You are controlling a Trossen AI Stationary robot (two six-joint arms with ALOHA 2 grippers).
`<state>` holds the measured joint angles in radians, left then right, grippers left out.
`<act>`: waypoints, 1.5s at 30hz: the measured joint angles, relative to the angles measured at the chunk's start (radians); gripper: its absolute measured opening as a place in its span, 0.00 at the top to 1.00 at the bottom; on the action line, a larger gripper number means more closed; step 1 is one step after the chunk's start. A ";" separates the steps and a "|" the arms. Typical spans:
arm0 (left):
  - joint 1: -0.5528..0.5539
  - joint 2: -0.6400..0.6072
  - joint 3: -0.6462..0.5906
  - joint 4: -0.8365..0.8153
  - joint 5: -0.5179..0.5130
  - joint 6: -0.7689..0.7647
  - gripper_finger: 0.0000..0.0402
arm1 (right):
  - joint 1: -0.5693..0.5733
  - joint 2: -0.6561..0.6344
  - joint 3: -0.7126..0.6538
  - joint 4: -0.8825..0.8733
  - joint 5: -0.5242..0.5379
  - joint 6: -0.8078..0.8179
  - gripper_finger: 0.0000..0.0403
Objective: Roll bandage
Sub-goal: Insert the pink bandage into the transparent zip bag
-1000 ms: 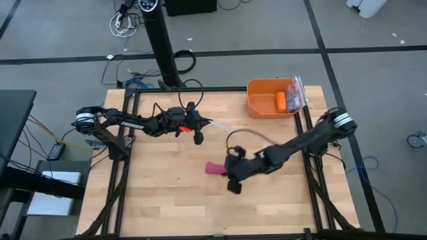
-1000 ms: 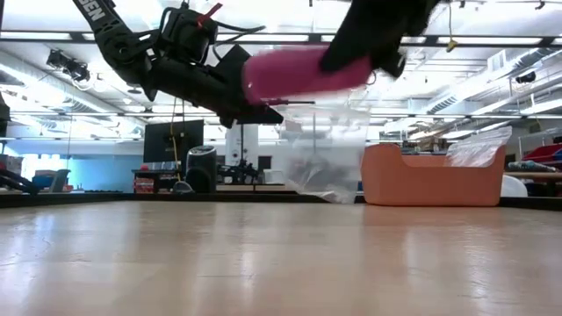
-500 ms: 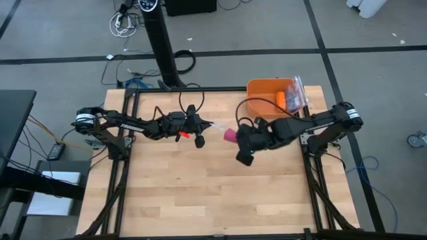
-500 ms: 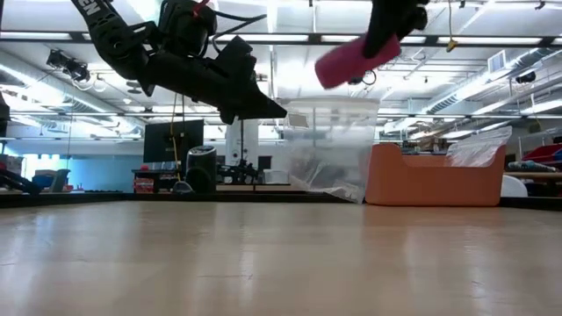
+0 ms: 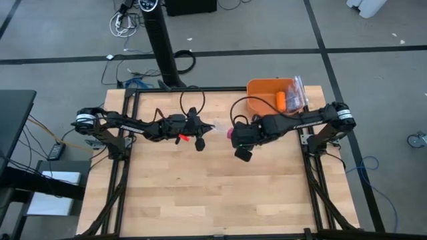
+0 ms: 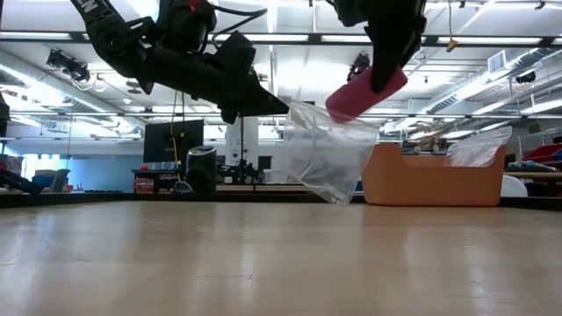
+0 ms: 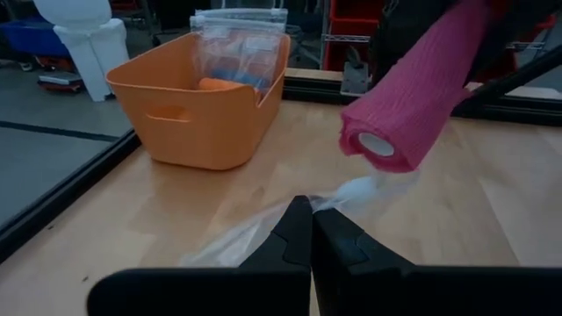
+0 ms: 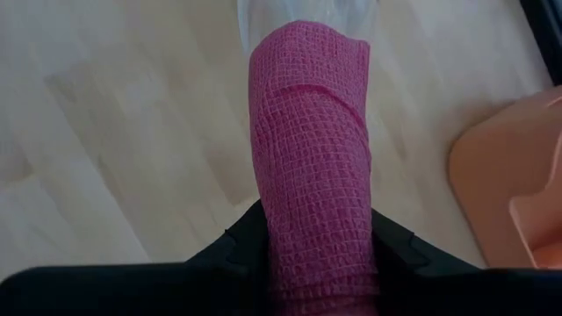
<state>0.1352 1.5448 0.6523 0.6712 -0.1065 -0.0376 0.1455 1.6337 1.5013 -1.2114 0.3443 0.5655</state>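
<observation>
Overhead first: we see the right gripper (image 5: pixel 235 135) clamping the bandage (image 5: pixel 230 133) above mid-table, towards the far edge. Low down, the left gripper (image 6: pixel 263 106) pinches a clear bag (image 6: pixel 327 158), bandage tip at its mouth.

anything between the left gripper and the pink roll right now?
Only the clear plastic bag: the left gripper pinches its edge and the bag's mouth reaches toward the bandage held by the right gripper. Clearest in the left wrist view.
</observation>
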 joint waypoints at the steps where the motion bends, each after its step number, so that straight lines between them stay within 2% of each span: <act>1: 0.000 0.000 0.000 -0.003 0.000 0.000 1.00 | 0.003 0.000 0.000 -0.002 0.001 0.000 0.71; 10: 0.000 0.000 0.000 -0.010 0.001 0.000 1.00 | 0.049 -0.021 0.091 -0.001 0.017 -0.043 0.71; 24: 0.000 0.000 0.000 -0.010 0.003 -0.001 1.00 | -0.011 -0.017 0.048 0.010 -0.054 -0.068 0.71; 31: 0.000 0.000 0.000 -0.015 0.003 -0.020 1.00 | 0.002 -0.016 0.048 0.015 -0.089 -0.090 0.71; 37: 0.000 0.000 0.000 -0.021 0.034 -0.006 1.00 | 0.031 -0.017 0.048 0.028 -0.092 -0.220 0.71; 45: 0.000 0.000 0.000 -0.021 0.089 0.004 1.00 | -0.014 -0.017 0.047 0.027 -0.139 -0.357 0.71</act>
<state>0.1352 1.5448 0.6525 0.6502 -0.0172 -0.0337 0.1319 1.6169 1.5486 -1.1841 0.2048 0.2086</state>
